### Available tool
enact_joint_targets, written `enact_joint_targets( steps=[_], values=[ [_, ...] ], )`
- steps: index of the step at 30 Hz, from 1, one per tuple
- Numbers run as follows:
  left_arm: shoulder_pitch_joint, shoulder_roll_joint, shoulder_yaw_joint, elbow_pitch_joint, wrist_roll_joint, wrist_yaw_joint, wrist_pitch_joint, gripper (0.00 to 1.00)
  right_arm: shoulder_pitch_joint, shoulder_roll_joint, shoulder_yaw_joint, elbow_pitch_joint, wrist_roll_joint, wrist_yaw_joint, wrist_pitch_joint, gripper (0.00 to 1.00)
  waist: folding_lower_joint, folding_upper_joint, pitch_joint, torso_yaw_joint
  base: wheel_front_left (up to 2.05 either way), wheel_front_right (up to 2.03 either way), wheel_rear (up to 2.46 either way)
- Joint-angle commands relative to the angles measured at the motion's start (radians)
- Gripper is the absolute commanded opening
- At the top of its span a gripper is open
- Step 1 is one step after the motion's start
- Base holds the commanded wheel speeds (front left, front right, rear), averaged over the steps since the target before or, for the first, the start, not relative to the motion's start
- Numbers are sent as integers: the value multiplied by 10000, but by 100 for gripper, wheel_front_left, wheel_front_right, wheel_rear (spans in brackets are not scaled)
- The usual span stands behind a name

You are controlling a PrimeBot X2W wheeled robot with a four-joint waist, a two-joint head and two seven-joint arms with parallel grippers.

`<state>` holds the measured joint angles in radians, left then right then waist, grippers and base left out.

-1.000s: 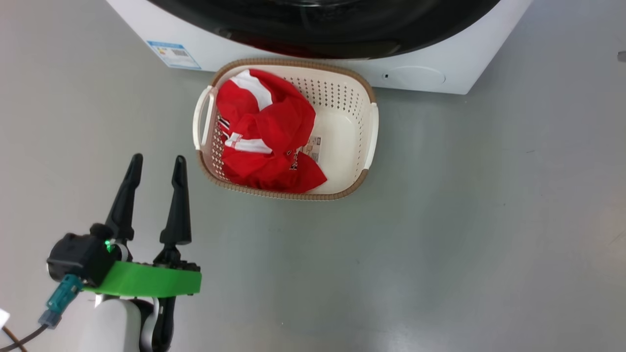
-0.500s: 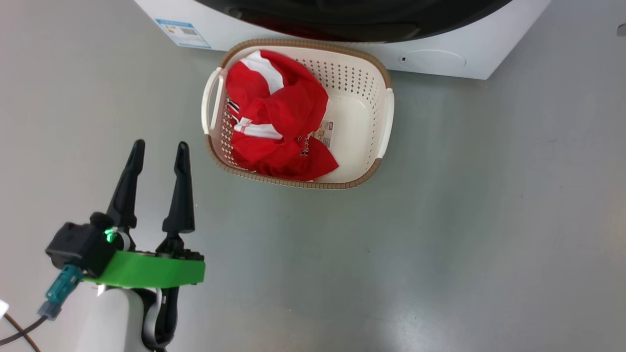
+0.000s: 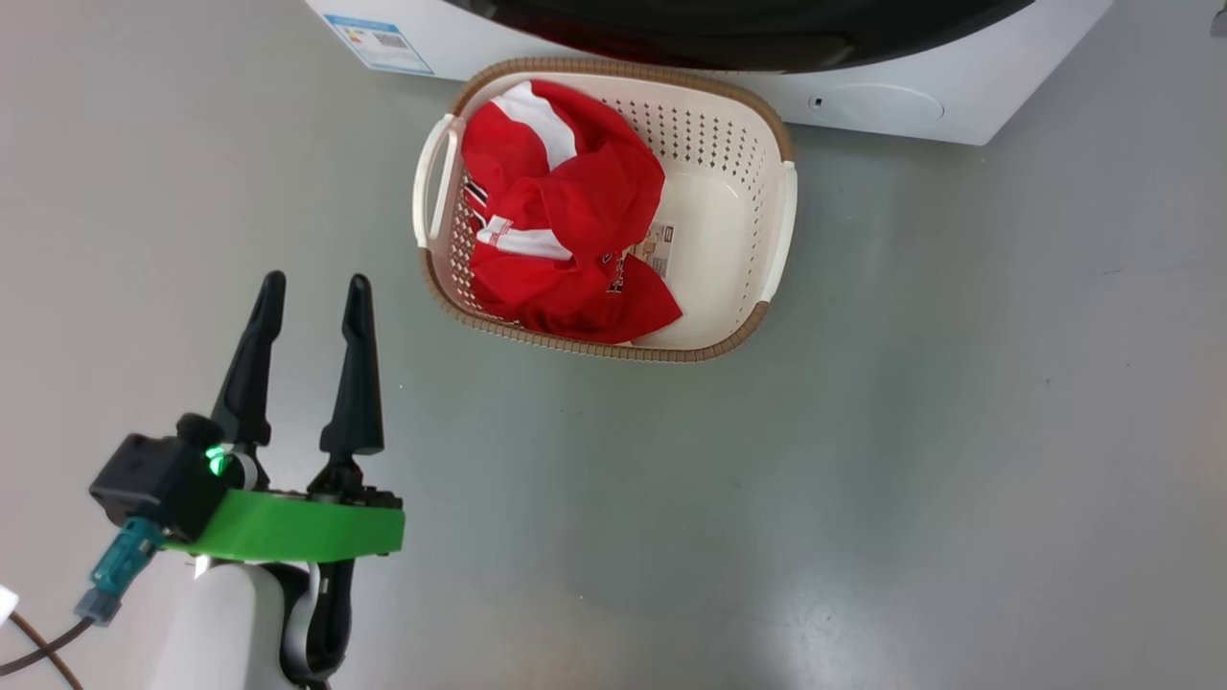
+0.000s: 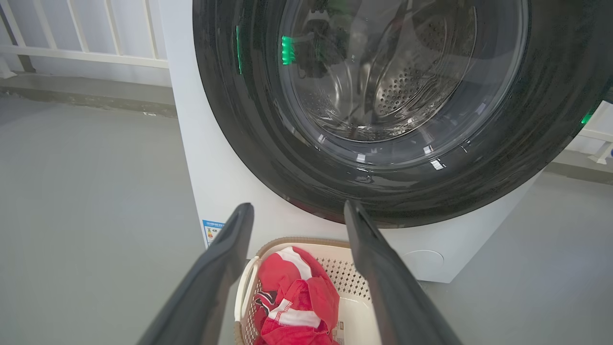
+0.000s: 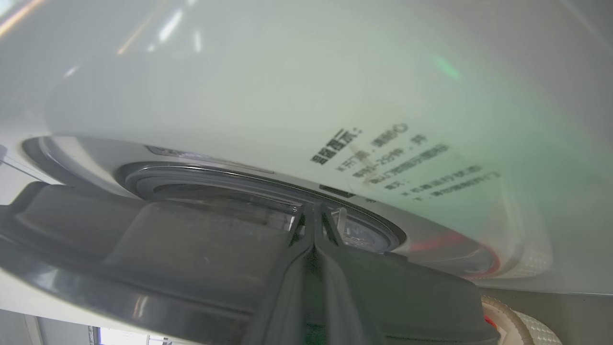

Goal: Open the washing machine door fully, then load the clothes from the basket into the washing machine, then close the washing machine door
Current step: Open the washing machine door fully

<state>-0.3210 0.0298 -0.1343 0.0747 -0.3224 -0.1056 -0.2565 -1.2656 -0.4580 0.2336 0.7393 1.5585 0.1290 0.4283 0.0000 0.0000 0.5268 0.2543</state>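
Observation:
The washing machine (image 3: 575, 53) runs along the top of the head view, with the black rim of the washing machine door (image 3: 729, 29) above its white front. Before it on the floor stands the basket (image 3: 757, 220), and the red-and-white clothes (image 3: 566, 220) are heaped in its left half. My left gripper (image 3: 314, 280) is open and empty, low at the left, apart from the basket. From the left wrist, the door (image 4: 239, 120) shows the steel drum through its glass. My right gripper (image 5: 313, 207) is shut, its tips at the door's dark edge (image 5: 191, 249), below the white front (image 5: 287, 96).
Grey floor stretches wide to the right of and in front of the basket. A blue label (image 3: 379, 43) and a round cap (image 3: 872, 103) sit low on the machine. A white railing (image 4: 86, 52) and a kerb stand behind the machine's left side.
The head view has shifted, so the basket and machine now sit further right and higher in it. The left gripper stays open in the same spot.

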Motion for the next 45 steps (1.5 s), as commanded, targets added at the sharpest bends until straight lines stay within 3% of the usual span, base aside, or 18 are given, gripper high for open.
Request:
enact_joint_targets(
  steps=[1,31,45],
  values=[
    [-132,204,279,-204,-33,92,-53,100,-96,241,145,-212,58,17,198,0,0,0,-58,-15,0,0,0],
    [514,204,520,186,357,-63,-53,100,2506,804,148,-1023,1156,17,2233,0,0,0,-1549,-594,0,0,0],
    [640,204,661,217,388,-87,-53,100,2983,917,88,-1253,1113,17,2408,0,0,0,-1821,-627,0,0,0]
  ],
)
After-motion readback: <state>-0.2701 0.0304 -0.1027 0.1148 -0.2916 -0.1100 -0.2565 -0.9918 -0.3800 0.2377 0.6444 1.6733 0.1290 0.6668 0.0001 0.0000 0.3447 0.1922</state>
